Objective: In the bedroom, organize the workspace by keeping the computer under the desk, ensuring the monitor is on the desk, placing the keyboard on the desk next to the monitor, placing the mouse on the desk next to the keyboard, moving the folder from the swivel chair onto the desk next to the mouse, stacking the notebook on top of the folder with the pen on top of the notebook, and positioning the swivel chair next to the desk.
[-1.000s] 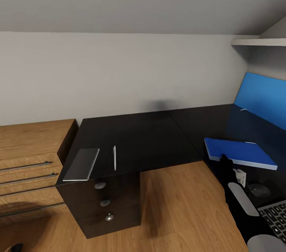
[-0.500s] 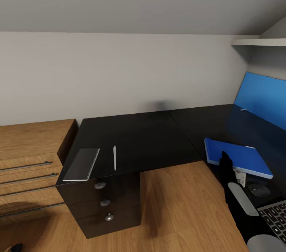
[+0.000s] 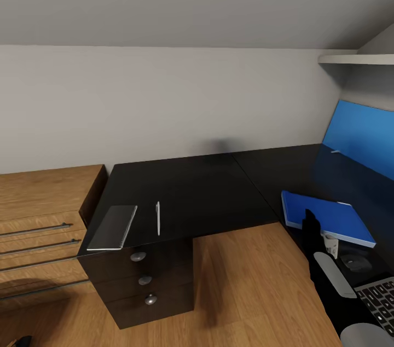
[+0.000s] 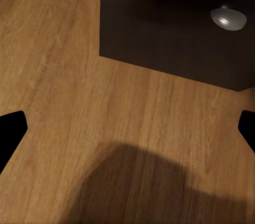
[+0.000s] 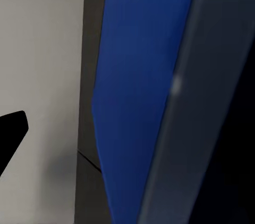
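At the right of the head view, the folder [image 3: 328, 218] lies on the counter [image 3: 191, 188], with the right fingers [image 3: 311, 229] at its near edge; their state cannot be told. Left fingers [image 4: 10, 134] are spread. An overhanging folder might be knocked floorward.

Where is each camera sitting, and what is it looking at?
Head view: up on the robot's head, looking down at the black desk with the notebook, pen and blue folder; the right arm shows.
Left wrist view: by the left fingers, facing the wooden floor and a drawer knob.
Right wrist view: by a right finger, facing the blue folder.
Shared: head and left wrist views both see the desk's drawers and floor.
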